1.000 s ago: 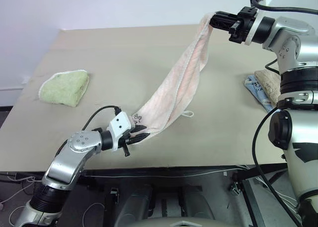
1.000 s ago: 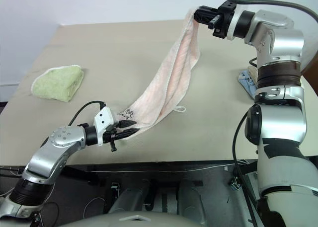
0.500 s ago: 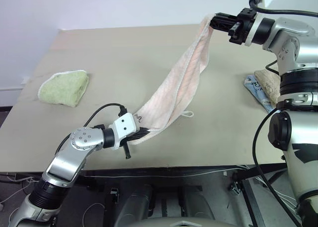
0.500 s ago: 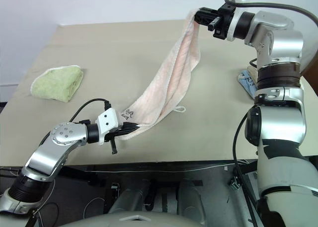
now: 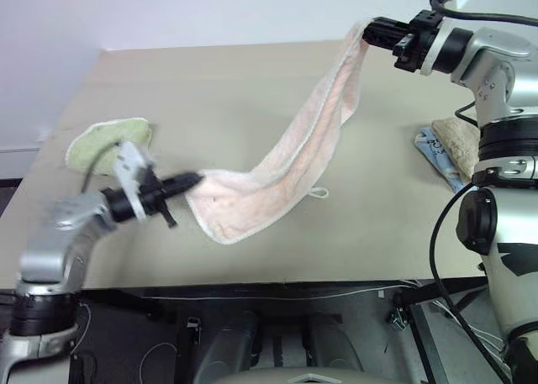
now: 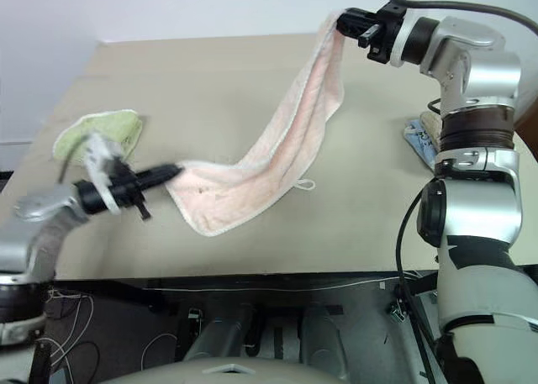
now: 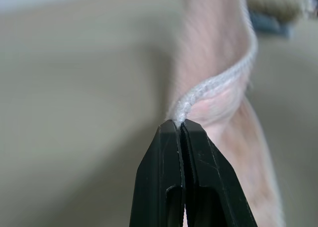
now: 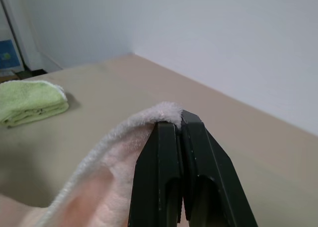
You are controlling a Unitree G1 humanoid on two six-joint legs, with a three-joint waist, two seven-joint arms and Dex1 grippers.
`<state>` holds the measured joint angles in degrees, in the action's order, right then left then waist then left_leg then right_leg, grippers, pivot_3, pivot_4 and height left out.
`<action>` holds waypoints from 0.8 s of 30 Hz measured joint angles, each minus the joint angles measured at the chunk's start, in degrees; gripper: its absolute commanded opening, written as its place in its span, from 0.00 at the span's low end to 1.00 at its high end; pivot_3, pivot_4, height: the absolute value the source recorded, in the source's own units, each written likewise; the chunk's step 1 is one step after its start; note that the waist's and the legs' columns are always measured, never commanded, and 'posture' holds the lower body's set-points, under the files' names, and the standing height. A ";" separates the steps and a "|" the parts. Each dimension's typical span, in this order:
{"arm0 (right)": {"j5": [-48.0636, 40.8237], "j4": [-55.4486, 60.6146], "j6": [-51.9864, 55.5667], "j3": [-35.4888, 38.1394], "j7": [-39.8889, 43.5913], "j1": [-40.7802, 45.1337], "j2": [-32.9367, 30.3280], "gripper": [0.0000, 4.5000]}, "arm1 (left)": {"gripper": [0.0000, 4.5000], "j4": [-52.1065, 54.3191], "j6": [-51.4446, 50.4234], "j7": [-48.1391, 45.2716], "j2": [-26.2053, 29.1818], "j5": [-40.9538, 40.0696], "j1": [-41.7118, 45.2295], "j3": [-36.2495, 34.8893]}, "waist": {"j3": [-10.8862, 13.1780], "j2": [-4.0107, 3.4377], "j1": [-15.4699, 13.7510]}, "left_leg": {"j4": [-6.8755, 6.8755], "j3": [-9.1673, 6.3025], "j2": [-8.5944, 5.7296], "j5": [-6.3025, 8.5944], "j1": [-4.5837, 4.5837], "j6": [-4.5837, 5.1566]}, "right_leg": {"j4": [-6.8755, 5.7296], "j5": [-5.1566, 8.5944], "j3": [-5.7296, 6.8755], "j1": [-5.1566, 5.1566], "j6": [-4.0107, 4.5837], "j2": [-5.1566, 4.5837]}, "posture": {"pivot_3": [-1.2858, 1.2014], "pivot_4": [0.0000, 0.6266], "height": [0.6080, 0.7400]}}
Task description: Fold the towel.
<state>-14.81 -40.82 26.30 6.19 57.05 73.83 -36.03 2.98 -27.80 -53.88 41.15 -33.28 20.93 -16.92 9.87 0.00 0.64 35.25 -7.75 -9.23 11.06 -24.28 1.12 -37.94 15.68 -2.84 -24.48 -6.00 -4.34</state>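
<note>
Beige and broad, the table ran back to a pale wall, and the towel hung above it as a long pink-white band strung between the two grippers. The right gripper, raised over the far right part of the table, had its black fingers pressed together on one end of the towel, the terry edge bunched just past the fingertips. From there the cloth fell away in a slack diagonal toward the left gripper, held lower and nearer the front edge. That gripper's fingers were likewise clamped tight on the towel's white corded hem, which curved off from the tips. Below and just beyond the left fingertips the cloth sagged into a rounded pocket; whether its lowest fold touched the table I could not tell. A small white loop dangled from the towel's lower edge, roughly midway between the two sets of fingers. Behind the left gripper lay a light green towel, partly hidden by the wrist. Beside the right arm, at the table's right edge, sat a tan towel.
</note>
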 measured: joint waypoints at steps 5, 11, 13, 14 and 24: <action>1.21 -5.48 -3.01 0.45 -3.19 1.35 -0.46 0.00 | 0.01 -16.01 4.63 3.20 0.64 2.36 17.71 -1.25 | 0.03 0.05 0.05 | 0.03 -0.01 -0.03 -0.02 -0.01 0.00 | -0.03 -0.01 0.03 0.02 -0.01 -0.01 | 0.52 0.24 1.00; 3.22 -14.86 -7.92 1.05 -8.80 6.74 0.03 0.00 | 0.01 -43.43 16.43 4.11 -0.34 9.14 38.65 0.82 | 0.03 0.05 0.77 | -0.10 0.07 -0.03 -0.23 -0.06 -0.13 | -0.04 -0.01 -0.03 -0.14 -0.02 0.02 | 0.52 0.24 1.00; 4.64 -18.57 -10.95 1.05 -12.17 8.85 0.90 0.00 | 0.01 -54.74 21.39 4.78 -0.86 12.46 44.85 2.21 | 0.04 0.07 1.12 | -0.07 0.08 -0.03 -0.24 -0.13 -0.13 | -0.05 -0.01 -0.02 -0.20 -0.02 0.02 | 0.52 0.24 1.00; 5.13 -20.33 -12.49 1.06 -13.95 9.80 1.59 0.00 | 0.01 -59.29 23.34 5.52 -1.13 14.02 47.62 2.78 | 0.05 0.09 1.33 | -0.06 0.07 -0.03 -0.24 -0.14 -0.13 | -0.06 -0.01 -0.02 -0.21 -0.02 0.02 | 0.52 0.24 1.00; 4.07 -30.02 -19.48 6.37 -23.21 14.81 4.87 0.00 | 0.01 -78.46 33.93 18.94 -2.81 24.23 60.41 4.94 | 0.07 0.12 2.27 | -0.15 0.10 -0.03 -0.24 -0.22 -0.12 | -0.15 -0.01 -0.10 -0.38 -0.03 0.01 | 0.52 0.24 1.00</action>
<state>-10.74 -70.84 6.82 12.56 33.83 88.64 -31.17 -75.49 6.13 -34.94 38.34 -9.05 81.34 -11.98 9.94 0.11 2.91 35.10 -7.65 -9.27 10.82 -24.49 1.01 -38.10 15.67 -2.94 -24.86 -6.03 -4.33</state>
